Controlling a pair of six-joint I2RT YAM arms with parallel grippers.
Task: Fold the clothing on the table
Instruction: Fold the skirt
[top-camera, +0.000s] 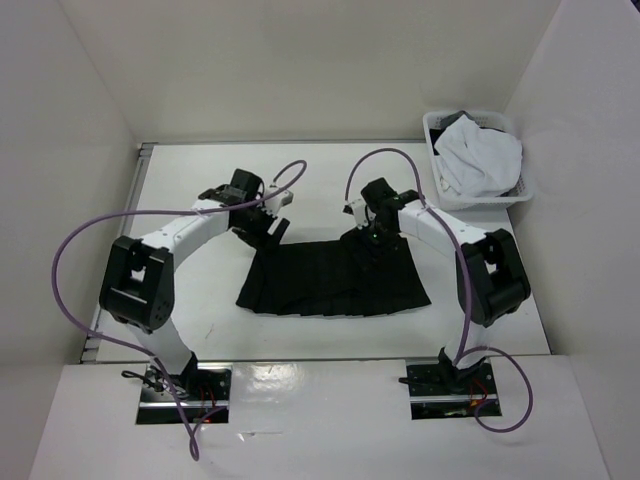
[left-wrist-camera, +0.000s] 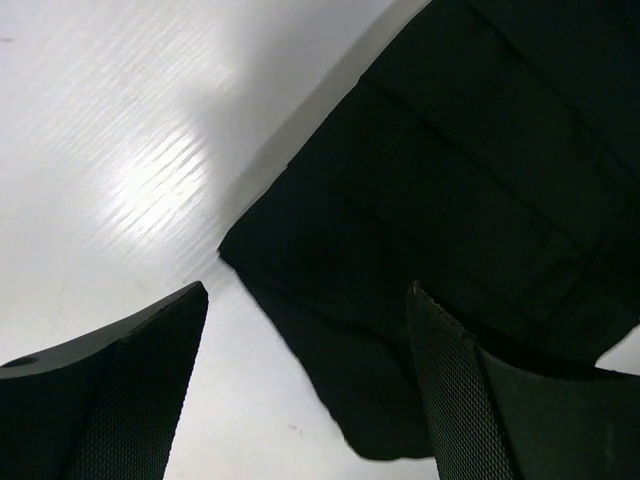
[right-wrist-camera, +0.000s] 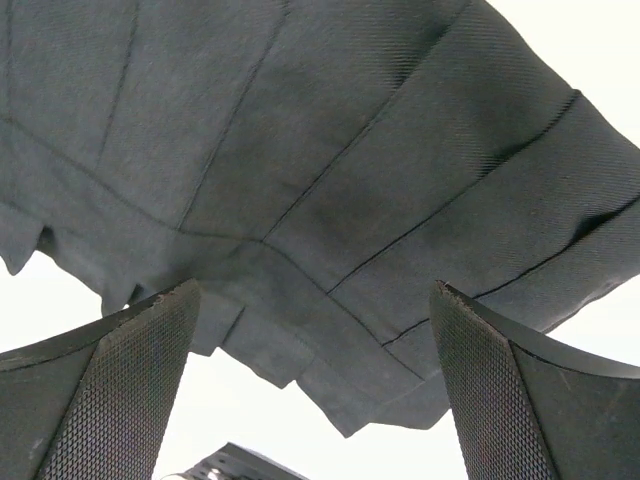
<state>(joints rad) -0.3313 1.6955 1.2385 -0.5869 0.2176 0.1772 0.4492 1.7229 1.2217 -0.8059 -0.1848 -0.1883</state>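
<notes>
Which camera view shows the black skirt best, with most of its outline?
The top external view: the skirt lies whole on the table, with most of its outline visible. The left wrist view shows only one dark corner; the right wrist view shows only pleats and an uneven edge, close up.

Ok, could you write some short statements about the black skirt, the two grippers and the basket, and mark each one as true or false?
1. The black pleated skirt of thin fabric lies spread on the large white smooth tabletop. True.
2. The white garment lies on top of the skirt. False: it sits in the small white plastic basket at the far right corner.
3. The left gripper is clamped on the skirt. False: its jaws stand apart above a corner of the skirt.
4. The right gripper is open. True.
5. Both grippers are at the skirt's far edge. True.
</notes>
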